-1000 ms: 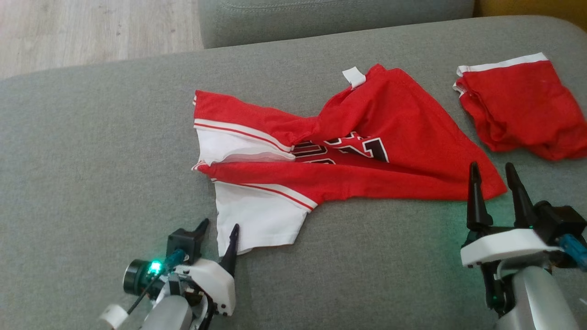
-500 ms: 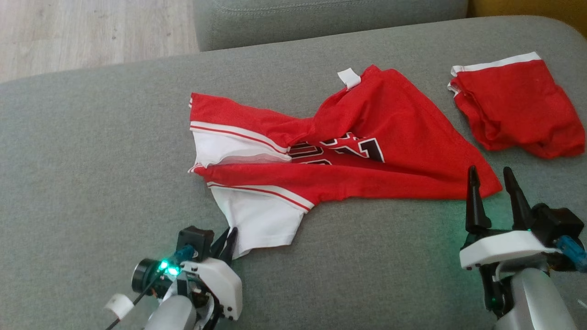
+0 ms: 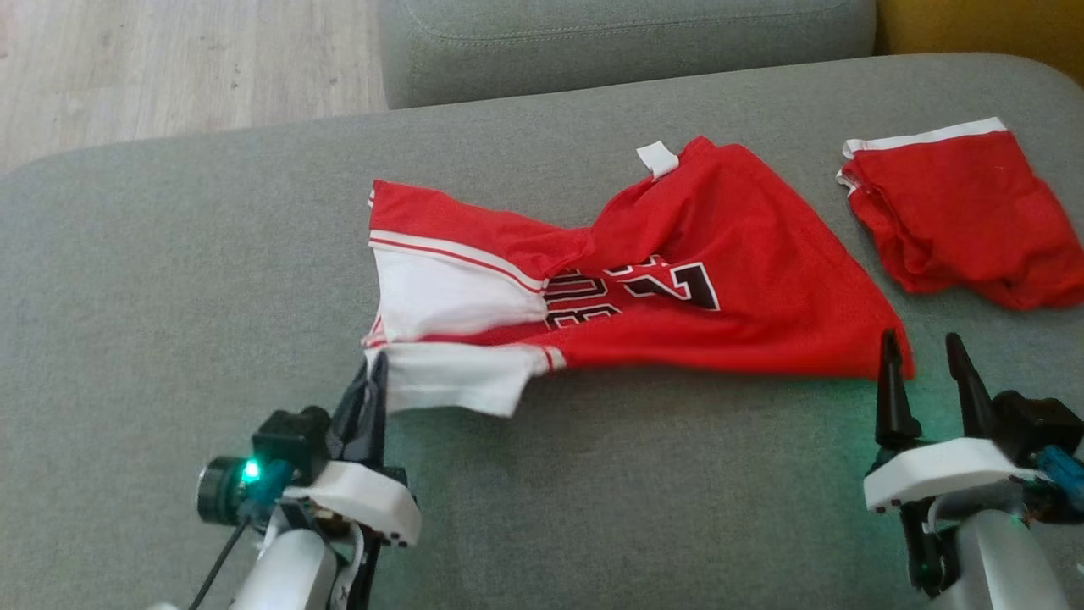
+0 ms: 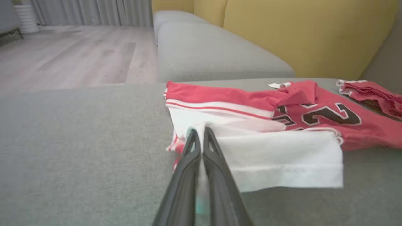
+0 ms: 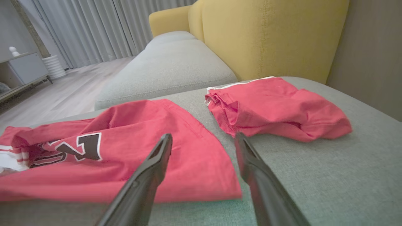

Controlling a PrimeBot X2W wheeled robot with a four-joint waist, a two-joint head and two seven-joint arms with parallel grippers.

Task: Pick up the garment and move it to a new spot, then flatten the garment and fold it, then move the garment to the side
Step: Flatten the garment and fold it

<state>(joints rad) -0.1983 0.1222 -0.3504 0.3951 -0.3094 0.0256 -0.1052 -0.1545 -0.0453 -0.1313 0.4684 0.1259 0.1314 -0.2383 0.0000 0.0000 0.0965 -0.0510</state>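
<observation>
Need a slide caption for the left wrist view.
Left pincer shut on the white edge of the red jersey on the grey sofa.

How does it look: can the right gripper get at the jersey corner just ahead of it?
Probably yes. The right gripper is open, and the near corner of the jersey lies just ahead of its fingertips on the sofa, with nothing between them.

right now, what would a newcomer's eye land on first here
The red jersey with black numbers, rumpled across the grey sofa cushion. The left claw is shut on its white near-left corner, the right claw stands open by its right corner. A second red garment lies bunched far right.
</observation>
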